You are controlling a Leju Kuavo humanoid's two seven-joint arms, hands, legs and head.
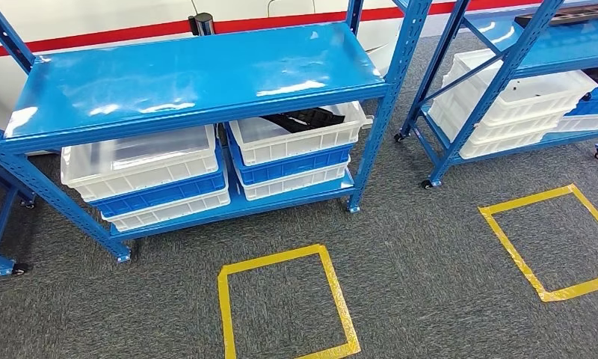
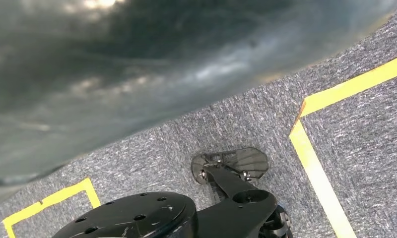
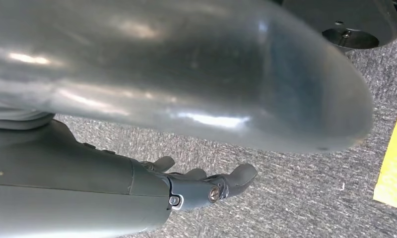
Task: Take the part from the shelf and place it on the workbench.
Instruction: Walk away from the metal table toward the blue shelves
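Observation:
A black part (image 1: 307,118) lies in the top white bin (image 1: 296,134) on the right of the lower level of the blue shelf (image 1: 199,75). The shelf's top level is bare. In the right wrist view my right hand (image 3: 206,184) hangs over grey carpet, its fingers loosely apart and holding nothing. In the left wrist view a blurred grey mass is close to the camera, and my left hand is out of sight.
Stacked white and blue bins (image 1: 143,176) fill the left of the lower level. A second blue shelf (image 1: 520,52) at the right carries white bins and a dark tray (image 1: 572,15) on top. Yellow tape squares (image 1: 285,307) (image 1: 558,239) mark the grey carpet.

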